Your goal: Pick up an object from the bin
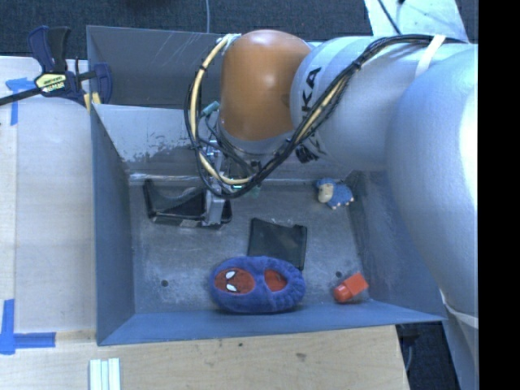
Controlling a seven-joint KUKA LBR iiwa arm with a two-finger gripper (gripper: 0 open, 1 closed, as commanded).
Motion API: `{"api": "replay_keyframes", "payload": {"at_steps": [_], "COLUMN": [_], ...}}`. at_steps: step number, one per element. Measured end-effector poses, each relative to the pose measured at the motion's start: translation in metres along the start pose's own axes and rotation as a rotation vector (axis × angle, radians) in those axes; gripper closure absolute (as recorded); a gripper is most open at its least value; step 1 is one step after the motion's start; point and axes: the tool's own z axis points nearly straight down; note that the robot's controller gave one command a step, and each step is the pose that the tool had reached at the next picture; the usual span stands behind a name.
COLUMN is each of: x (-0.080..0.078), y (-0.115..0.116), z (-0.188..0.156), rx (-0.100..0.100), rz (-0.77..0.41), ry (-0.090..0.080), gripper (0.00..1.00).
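Five loose things in the grey bin (114, 242). Hand (215, 210) is low near the back wall; open or closed, cannot tell. Just beside it, view-left: a black glossy tray-like piece (173, 201). Near it, toward the front: flat black square (277, 240), then blue plush slipper (257, 285). Well apart, view-right: small blue-yellow toy (334, 193), orange block (350, 288).

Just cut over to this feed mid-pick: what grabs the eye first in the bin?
The big arm with its orange wrist cover dominates, reaching in from the right, its hand low at the rear left beside a black object. Next comes the blue plush toy with a red spider-mask face, front centre. A black flat square lies mid-bin, and a small orange piece sits front right.
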Motion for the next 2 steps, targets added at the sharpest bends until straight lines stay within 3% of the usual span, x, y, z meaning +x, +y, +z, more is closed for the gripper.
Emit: {"api": "replay_keyframes", "payload": {"at_steps": [1,2], "x": [-0.0006,-0.0034], "y": [-0.0028,-0.0065], "z": [0.0735,0.0744], "rx": [-0.005,-0.002], "rz": [-0.034,-0.031], "ry": [0.007,-0.010], "gripper": [0.00,1.00]}}
